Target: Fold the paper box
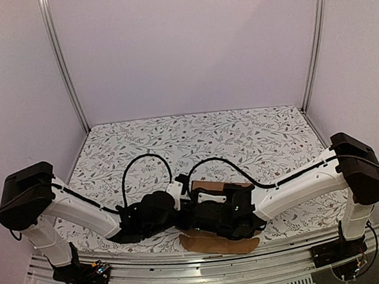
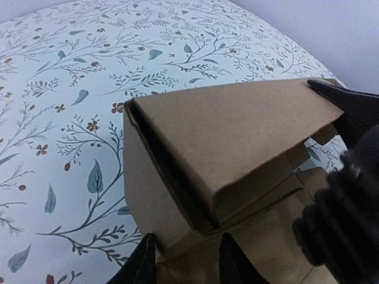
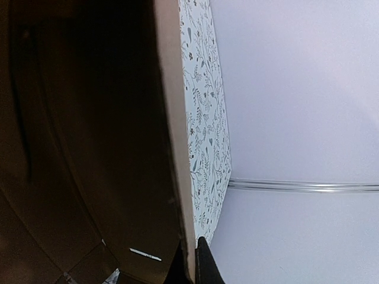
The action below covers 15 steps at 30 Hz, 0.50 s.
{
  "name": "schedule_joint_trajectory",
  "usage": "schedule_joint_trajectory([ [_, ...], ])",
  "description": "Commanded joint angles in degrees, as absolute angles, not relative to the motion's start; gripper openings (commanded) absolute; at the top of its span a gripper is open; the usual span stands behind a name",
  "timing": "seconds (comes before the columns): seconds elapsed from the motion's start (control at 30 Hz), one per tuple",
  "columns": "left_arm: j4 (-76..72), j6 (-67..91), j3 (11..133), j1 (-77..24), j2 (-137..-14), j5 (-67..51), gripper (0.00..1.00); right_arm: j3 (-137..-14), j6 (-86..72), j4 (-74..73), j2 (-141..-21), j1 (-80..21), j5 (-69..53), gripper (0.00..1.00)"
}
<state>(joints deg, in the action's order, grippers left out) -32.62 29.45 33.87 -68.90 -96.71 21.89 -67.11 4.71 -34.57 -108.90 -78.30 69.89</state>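
Observation:
The paper box (image 1: 219, 241) is brown cardboard, partly folded, lying at the table's front edge under both grippers. In the left wrist view the paper box (image 2: 237, 136) shows a raised side wall and a top panel sloping over it. My left gripper (image 2: 188, 251) straddles the lower part of that wall, one finger (image 2: 145, 263) outside, the other on the inner base, with a gap between them. My right gripper (image 3: 192, 245) is shut on the thin edge of an upright panel of the paper box (image 3: 89, 148). From above, the left gripper (image 1: 176, 214) and right gripper (image 1: 206, 211) meet over the box.
The floral table cloth (image 1: 243, 137) stretches behind the box. White walls with metal posts (image 1: 65, 67) close in the sides and back. A metal rail (image 1: 208, 264) runs along the front edge. The right arm's black gripper body (image 2: 349, 207) crowds the left wrist view.

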Motion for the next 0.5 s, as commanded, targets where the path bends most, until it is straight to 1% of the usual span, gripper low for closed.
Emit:
schedule_joint_trajectory([
  [0.0,-34.76,29.06,34.8,-69.87,-99.34,23.36,0.31,-69.06,2.78,-34.48,-110.03,-78.12,69.08,0.0],
  [0.1,-34.8,29.3,35.45,-69.87,-100.11,24.58,0.27,-69.17,2.34,-34.59,-110.04,-78.11,68.74,0.0],
  [0.2,-34.67,29.73,35.96,-69.87,-100.41,27.02,0.28,-69.42,2.08,-34.7,-110.12,-78.1,68.51,0.0],
  [0.37,-35.87,30.15,36.56,-69.87,-101.31,27.86,0.34,-69.52,0.79,-35.69,-110.33,-78.15,68.06,0.0],
  [0.47,-36.65,30.05,37.19,-69.87,-101.72,27.22,0.37,-69.61,0.27,-36.64,-110.69,-78.15,67.83,0.0],
])
